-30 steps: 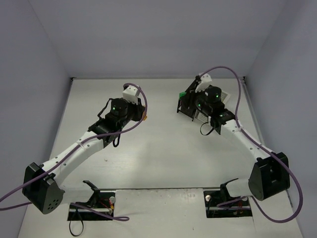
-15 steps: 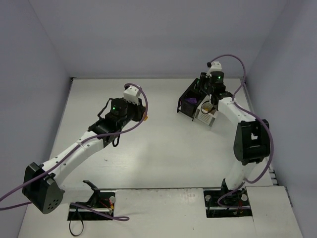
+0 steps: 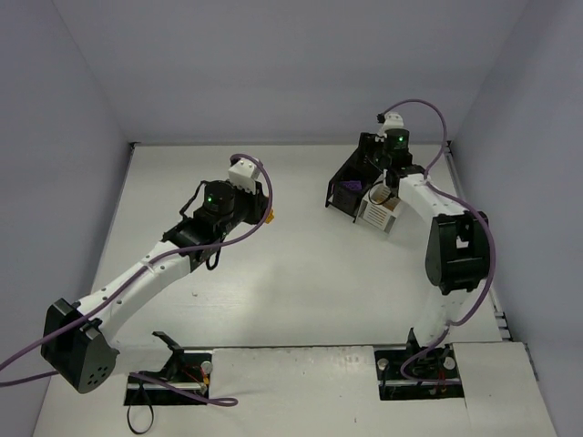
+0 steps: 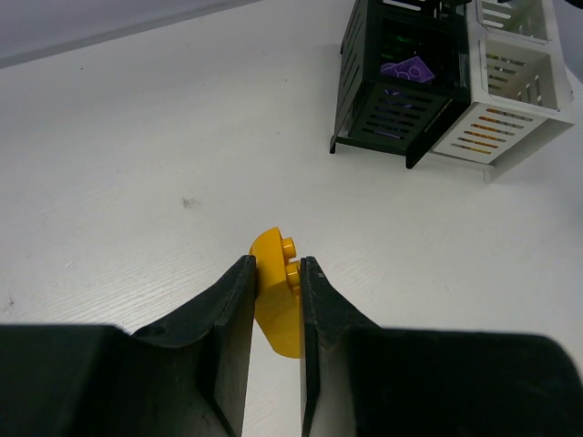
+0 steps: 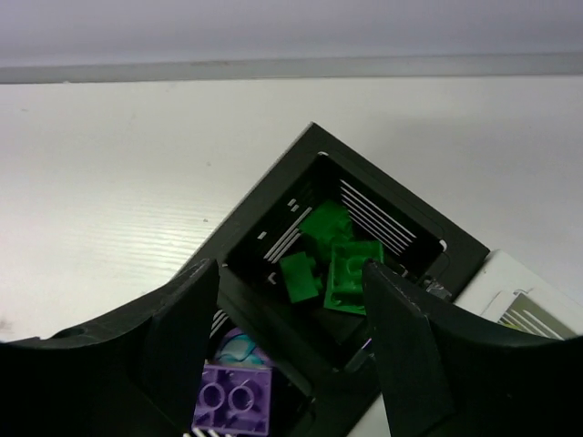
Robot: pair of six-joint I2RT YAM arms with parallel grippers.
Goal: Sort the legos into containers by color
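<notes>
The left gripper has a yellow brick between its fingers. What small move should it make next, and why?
Probably carry it rightward toward the white half of the containers. The left gripper is shut on the yellow brick, well apart from the bins, and orange shows through the white slats. The right gripper hangs open over the black half, so approach slowly.

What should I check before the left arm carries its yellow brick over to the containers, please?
1. Hold of left gripper on yellow brick: ok, clamped.
2. State of right gripper: ok, open and empty.
3. The green bricks sit inside a black bin: ok.
4. The purple brick lies in the neighbouring black bin: ok.
5. Space above the containers: not ok, right gripper hovers there.
6. Which white bin takes yellow: cannot tell.
</notes>
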